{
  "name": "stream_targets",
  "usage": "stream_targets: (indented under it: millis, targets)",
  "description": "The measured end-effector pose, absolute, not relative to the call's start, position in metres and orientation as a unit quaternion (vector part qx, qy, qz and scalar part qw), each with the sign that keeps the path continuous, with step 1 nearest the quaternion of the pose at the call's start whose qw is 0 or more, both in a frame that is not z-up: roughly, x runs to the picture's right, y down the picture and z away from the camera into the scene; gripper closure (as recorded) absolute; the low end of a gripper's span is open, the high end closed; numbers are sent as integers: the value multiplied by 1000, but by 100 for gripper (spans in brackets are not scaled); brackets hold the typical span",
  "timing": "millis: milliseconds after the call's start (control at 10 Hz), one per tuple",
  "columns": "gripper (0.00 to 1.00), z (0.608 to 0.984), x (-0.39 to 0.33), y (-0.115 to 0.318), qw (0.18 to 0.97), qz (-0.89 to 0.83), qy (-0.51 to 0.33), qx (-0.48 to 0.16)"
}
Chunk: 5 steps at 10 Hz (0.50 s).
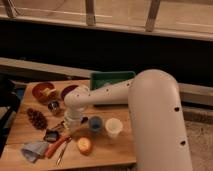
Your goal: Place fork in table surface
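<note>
The light wooden table surface [120,150] fills the lower left of the camera view. A slim silvery fork [63,153] lies on it near the front edge, beside an orange-red-handled tool [56,146]. My white arm reaches in from the right, and its gripper [70,124] points down over the table's middle. The gripper is just above and behind the two utensils, to the left of a blue cup [95,123]. The wrist does not hide what is under the gripper.
A green tray [112,80] stands at the back. A red bowl [44,91], a dark bowl [67,91], a small metal cup [53,106] and a pine cone [36,119] are on the left. A white cup [113,127], an orange [84,145] and a grey-blue cloth [32,150] are in front.
</note>
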<state>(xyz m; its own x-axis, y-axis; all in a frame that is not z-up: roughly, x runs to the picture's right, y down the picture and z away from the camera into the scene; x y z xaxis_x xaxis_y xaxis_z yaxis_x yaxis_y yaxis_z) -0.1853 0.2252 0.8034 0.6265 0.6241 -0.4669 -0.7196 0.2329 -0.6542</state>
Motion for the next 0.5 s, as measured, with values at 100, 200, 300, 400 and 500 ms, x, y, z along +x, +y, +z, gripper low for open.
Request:
stream_targets:
  millis: [100,200,300,400,500]
  targets:
    - [91,804,-186,226,784,428,53,-447]
    - [97,804,-187,226,784,428,53,-447]
    - [100,803,-186,226,784,428,52,-446]
    - [100,800,-183,221,785,432,50,-442]
    - [100,796,-179,213,786,436,47,-435]
